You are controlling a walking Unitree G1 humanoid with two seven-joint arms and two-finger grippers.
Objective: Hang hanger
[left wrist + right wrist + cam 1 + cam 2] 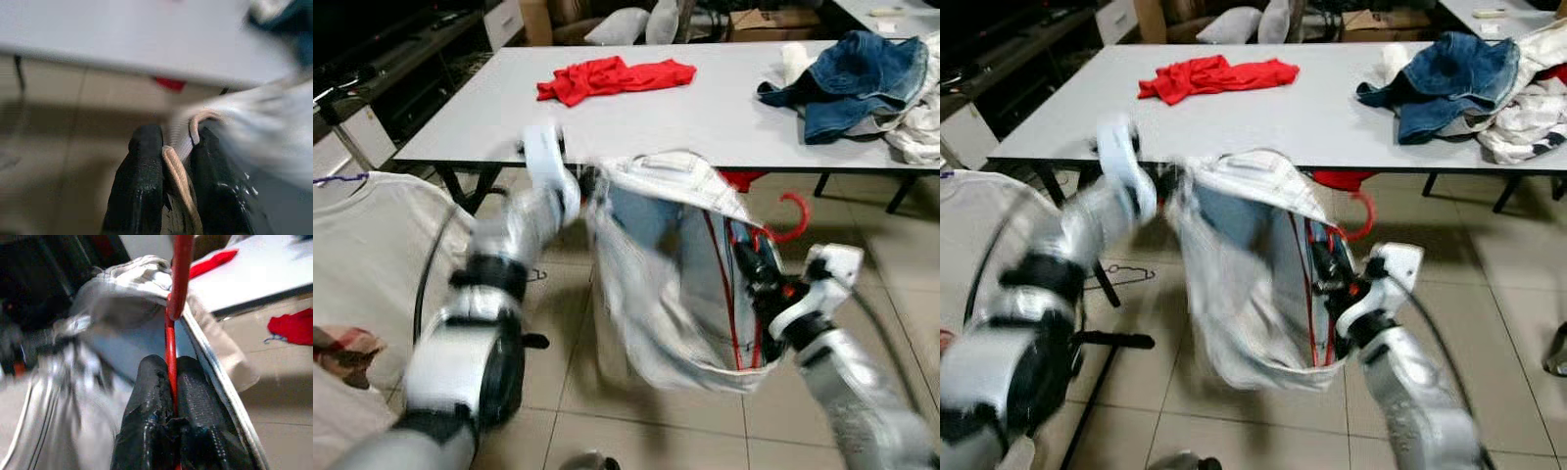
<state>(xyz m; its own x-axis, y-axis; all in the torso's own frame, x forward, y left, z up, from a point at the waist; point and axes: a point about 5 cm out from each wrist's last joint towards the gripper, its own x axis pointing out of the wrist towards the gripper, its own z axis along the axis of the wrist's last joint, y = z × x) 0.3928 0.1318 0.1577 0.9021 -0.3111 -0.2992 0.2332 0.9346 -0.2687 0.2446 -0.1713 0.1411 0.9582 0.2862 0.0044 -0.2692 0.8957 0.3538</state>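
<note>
On the robot's left, a pale shirt point(372, 235) already hangs. The left gripper point(168, 161), raised in front of the worktop point(705, 117), is clamped on a fold of the pale garment point(656, 284) that sags between the two arms. To the right, the right gripper point(171, 396) is closed tight on the red hanger point(170, 342), whose shaft runs up out of the fingers to a hook point(793, 215) beside the garment. By my reading the right arm must steer the hook, and the hanging place appears to lie off to the left.
</note>
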